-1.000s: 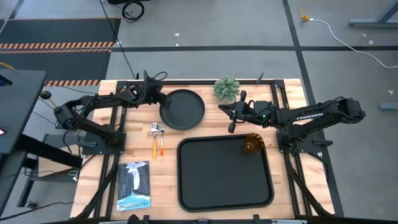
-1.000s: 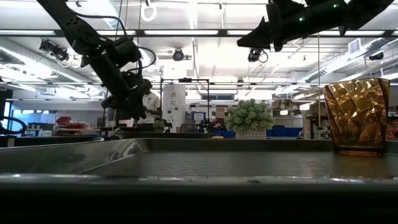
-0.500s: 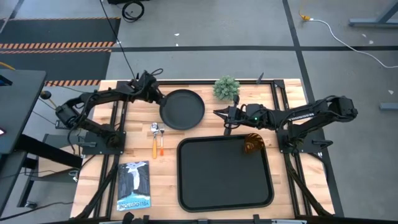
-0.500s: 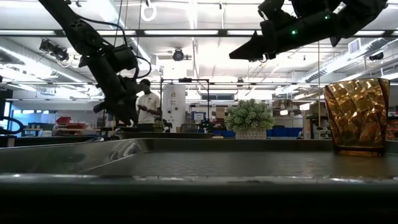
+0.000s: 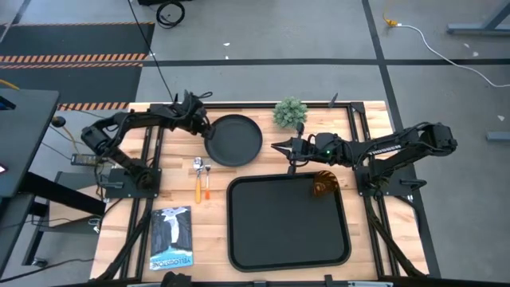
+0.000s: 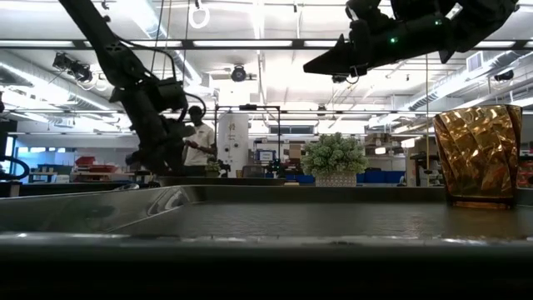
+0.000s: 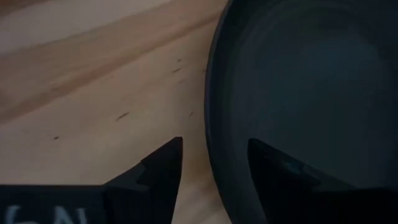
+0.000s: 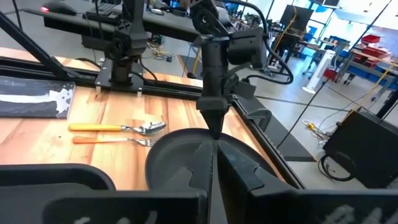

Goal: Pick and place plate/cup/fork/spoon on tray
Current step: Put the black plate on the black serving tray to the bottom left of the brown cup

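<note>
The round black plate (image 5: 233, 140) lies on the wooden table, beyond the tray's far left corner. My left gripper (image 5: 202, 127) is open at the plate's left rim (image 7: 214, 155). One finger (image 7: 165, 165) stands outside the rim and the other (image 7: 270, 165) stands over the plate's inside; I see no touch. My right gripper (image 5: 277, 147) is shut and empty, in the air just right of the plate. The amber cup (image 5: 323, 184) stands upright in the black tray's (image 5: 239, 239) far right corner. The spoon (image 5: 198, 179) and the fork (image 5: 206, 183) lie side by side left of the tray.
A small green potted plant (image 5: 290, 112) stands at the far edge, right of the plate. A booklet (image 5: 171, 237) lies near the front left. Black frame rails (image 5: 150, 159) run along both sides of the table. A person (image 6: 198, 137) stands in the room behind.
My left gripper has come down onto the plate's left rim, ending astride it. My right gripper has gone toward the table's left, closer to the plate's right side. The plate, cup, fork and spoon have stayed in place.
</note>
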You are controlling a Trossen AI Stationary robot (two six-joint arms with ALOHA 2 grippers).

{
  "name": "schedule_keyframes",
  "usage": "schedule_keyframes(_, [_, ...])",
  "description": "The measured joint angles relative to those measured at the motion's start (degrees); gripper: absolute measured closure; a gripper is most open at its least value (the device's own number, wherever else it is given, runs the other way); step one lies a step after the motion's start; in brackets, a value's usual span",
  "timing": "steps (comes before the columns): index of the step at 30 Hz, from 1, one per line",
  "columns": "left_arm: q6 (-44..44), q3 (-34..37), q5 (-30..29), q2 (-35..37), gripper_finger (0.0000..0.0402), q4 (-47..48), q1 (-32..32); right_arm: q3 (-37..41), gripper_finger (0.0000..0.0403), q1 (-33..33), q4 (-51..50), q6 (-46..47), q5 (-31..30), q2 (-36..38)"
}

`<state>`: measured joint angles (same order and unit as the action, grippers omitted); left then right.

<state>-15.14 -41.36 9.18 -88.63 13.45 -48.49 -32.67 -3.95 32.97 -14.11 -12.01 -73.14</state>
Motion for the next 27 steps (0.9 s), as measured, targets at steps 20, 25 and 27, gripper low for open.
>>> schedule_keyframes(20, [0.74, 0.0, -0.84, -0.3, 0.0339, 0.58, 0.23, 0.0, 0.0373, 0.0, 0.52, 0.02, -0.02, 0.02])
schedule_keyframes(25, [0.28, 0.0, -1.83, -0.3, 0.0377, 0.22, 0.24, 0.0, 0.0373, 0.0, 0.46, 0.0, 0.0, 0.02])
schedule_keyframes(27, [0.57, 0.0, -1.72, -0.3, 0.0389, -0.15, 0.22, 0.0, 0.0373, 0.0, 0.47, 0.02, -0.02, 0.02])
